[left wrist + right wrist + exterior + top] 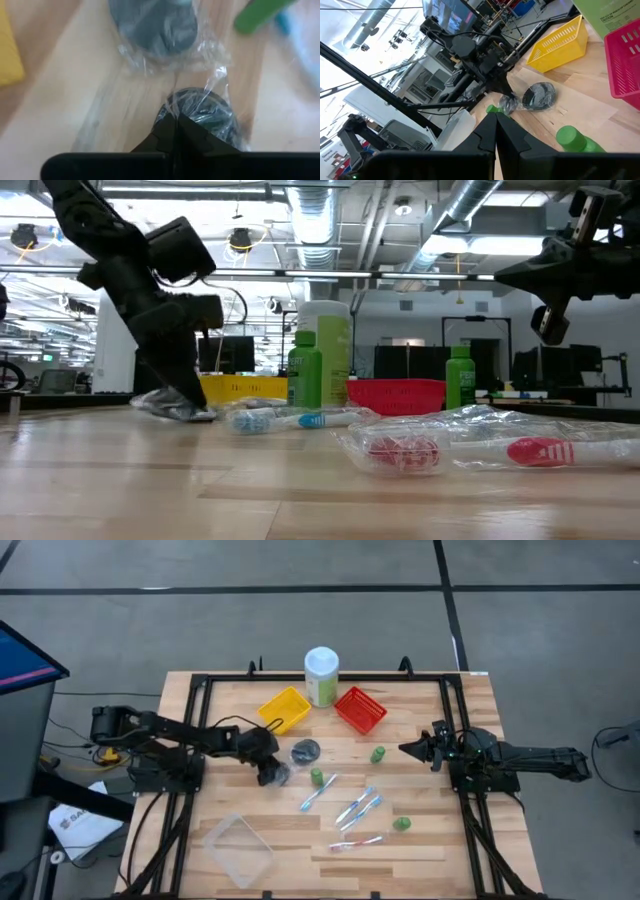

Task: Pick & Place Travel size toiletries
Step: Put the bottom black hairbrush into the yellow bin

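Near the middle of the wooden surface [420,840], I have the left pincer [272,776] clenched on a dark round tin [202,111], glossy black inside crinkled clear wrap. A second wrapped tin [305,751] lies just beside it, toward the yellow basket [284,708]. Small green bottles [316,777] and wrapped toothbrushes [318,792] are scattered to the right. The right pincer [406,749] hovers off the surface near the red basket [360,709], fingers pressed together, grasping nothing.
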You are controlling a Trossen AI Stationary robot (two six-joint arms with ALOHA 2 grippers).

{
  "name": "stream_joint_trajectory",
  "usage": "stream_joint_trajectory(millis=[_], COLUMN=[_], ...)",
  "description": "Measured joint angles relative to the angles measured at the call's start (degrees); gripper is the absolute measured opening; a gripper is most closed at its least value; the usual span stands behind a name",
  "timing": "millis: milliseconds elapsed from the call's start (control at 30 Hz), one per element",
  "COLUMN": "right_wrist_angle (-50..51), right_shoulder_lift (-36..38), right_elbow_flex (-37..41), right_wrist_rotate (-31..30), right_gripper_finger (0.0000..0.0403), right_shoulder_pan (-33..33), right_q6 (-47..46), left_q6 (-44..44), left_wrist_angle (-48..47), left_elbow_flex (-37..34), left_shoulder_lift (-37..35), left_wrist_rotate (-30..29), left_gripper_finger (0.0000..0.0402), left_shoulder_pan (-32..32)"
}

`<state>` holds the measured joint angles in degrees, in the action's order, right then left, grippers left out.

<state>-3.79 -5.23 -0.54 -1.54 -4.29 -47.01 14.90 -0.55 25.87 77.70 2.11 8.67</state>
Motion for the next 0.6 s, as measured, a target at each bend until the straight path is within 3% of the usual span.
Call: stream_joint_trajectory(millis=[167, 333, 600], right_wrist_angle=[0.02, 0.02, 0.02], right_shoulder_lift=[0.00, 0.00, 0.00], right_elbow_flex=[0.00, 0.00, 0.00], right_wrist_rotate=[-0.02, 0.00, 0.00], right_gripper_finger=[0.0000, 0.0000, 0.0000], right_shoulder_pan=[0.00, 0.00, 0.04], right_q6=[0.35, 0.50, 0.49], left_q6=[4.59, 6.89, 4.83], left_wrist_angle=[0.43, 1.22, 1.83], left_elbow_flex=[0.04, 0.84, 6.21], left_shoulder_lift=[-5.81, -12.56, -18.28], left_wrist_rotate=[-1.44, -7.89, -28.97], left_gripper_finger=[0.0001, 0.0001, 0.0000], left_shoulder_pan=[0.00, 0.00, 1.95])
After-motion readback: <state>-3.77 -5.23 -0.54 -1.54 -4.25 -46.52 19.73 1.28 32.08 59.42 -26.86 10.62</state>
